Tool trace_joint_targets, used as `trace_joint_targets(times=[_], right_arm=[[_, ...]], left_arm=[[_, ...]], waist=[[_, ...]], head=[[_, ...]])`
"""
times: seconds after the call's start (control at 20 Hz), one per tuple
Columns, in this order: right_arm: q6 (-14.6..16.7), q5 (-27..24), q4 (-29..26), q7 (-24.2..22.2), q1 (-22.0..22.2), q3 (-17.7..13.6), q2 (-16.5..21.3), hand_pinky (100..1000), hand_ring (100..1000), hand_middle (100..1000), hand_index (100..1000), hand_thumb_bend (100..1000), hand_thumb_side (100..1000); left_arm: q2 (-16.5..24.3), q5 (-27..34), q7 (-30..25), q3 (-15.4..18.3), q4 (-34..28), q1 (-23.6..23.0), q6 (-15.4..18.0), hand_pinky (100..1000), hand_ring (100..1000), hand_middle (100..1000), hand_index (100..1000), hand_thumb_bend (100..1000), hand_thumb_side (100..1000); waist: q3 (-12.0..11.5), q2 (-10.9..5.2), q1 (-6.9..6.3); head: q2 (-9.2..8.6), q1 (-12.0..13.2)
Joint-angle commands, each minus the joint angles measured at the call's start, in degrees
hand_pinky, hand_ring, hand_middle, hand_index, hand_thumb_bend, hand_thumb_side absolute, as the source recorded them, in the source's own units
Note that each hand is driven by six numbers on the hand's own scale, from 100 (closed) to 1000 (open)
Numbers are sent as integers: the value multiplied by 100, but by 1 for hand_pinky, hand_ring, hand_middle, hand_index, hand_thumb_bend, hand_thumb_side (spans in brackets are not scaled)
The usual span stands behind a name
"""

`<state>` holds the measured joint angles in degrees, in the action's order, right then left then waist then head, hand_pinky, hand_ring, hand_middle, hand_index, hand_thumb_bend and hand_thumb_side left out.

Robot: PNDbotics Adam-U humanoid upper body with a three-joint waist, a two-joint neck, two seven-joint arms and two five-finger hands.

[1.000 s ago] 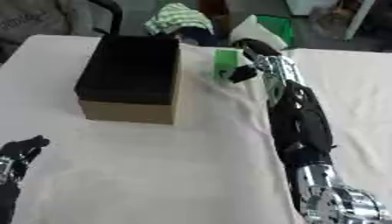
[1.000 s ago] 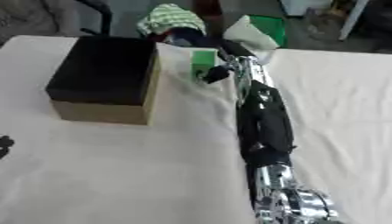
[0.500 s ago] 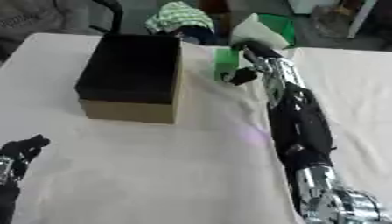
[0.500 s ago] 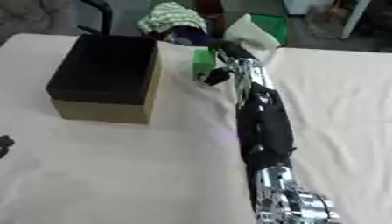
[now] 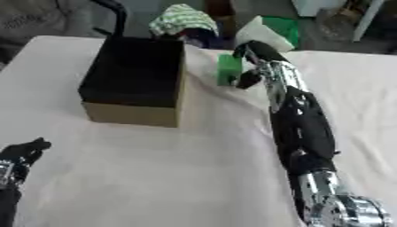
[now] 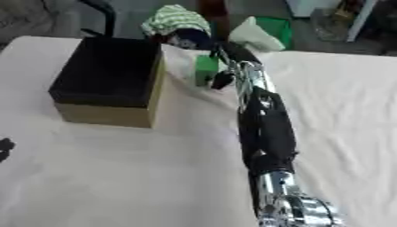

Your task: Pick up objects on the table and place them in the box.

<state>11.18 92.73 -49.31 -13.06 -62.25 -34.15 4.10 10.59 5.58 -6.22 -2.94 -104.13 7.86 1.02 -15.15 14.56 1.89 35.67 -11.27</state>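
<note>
A small green block [image 5: 229,68] is held just right of the box, above the white cloth. My right hand [image 5: 250,56] is curled round it from the right, with the arm stretched up the right side of the view. The box [image 5: 138,80], dark inside with tan cardboard sides, stands open at the upper left of the table. My left hand [image 5: 21,153] rests at the lower left edge with its fingers relaxed, holding nothing.
A white cloth [image 5: 194,177] covers the table. Beyond the far edge lie a green-and-white striped cloth [image 5: 183,19], a white bag [image 5: 262,32] and a green container [image 5: 285,25]. A black chair back [image 5: 116,13] rises behind the box.
The right hand with the green block has shifted very slightly; the picture has also moved a little. The left hand stays put.
</note>
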Motion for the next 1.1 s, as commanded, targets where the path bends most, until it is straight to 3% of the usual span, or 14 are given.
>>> trace_joint_targets(times=[0.05, 0.4, 1.1], right_arm=[[33, 20, -133, 173, -113, 58, 41, 808, 683, 430, 545, 279, 100], [209, -217, -294, 314, -277, 197, 24, 800, 660, 391, 524, 297, 100], [548, -707, -471, 152, -598, 518, -145, 801, 659, 383, 539, 312, 100]], left_arm=[[52, -8, -10, 0, -102, 53, 8, 1000, 952, 682, 716, 100, 818], [52, 14, -10, 2, -88, 32, 0, 1000, 951, 677, 715, 100, 816], [68, 82, -13, 2, -47, -38, -26, 1000, 951, 671, 714, 100, 811]], waist=[[14, -97, -22], [83, -178, -28], [208, -408, -14]], head=[[-66, -6], [-50, -14], [12, -28]])
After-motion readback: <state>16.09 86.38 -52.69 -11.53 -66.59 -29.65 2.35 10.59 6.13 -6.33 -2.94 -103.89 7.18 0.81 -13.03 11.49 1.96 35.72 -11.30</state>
